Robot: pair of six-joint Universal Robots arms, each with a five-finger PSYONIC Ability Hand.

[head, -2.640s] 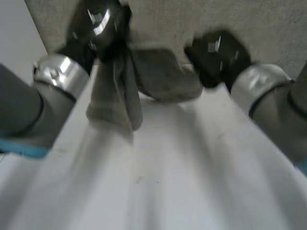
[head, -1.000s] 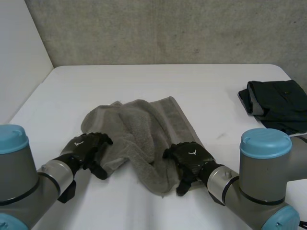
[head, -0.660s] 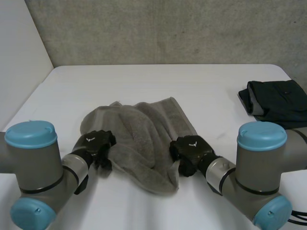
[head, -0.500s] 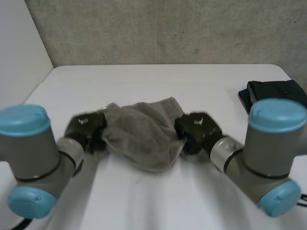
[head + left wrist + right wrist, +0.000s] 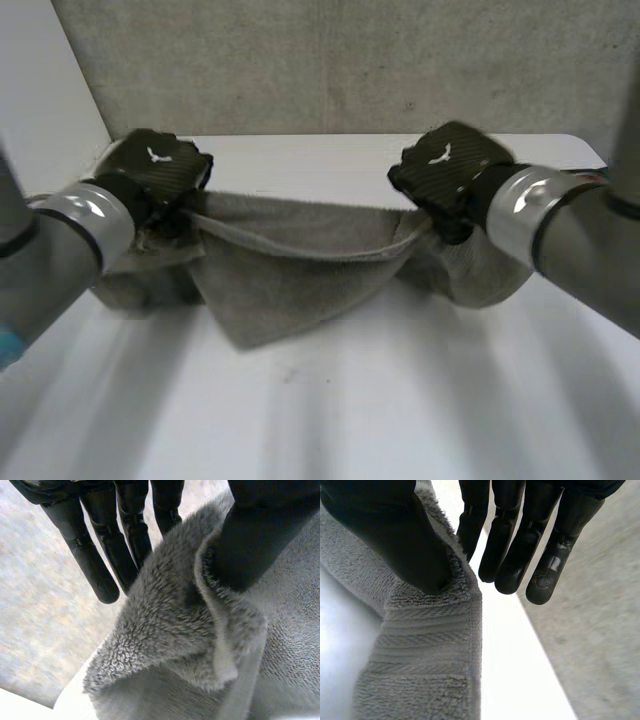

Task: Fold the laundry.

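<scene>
Sagging grey towel (image 5: 285,290) (thick, fluffy terry)
</scene>
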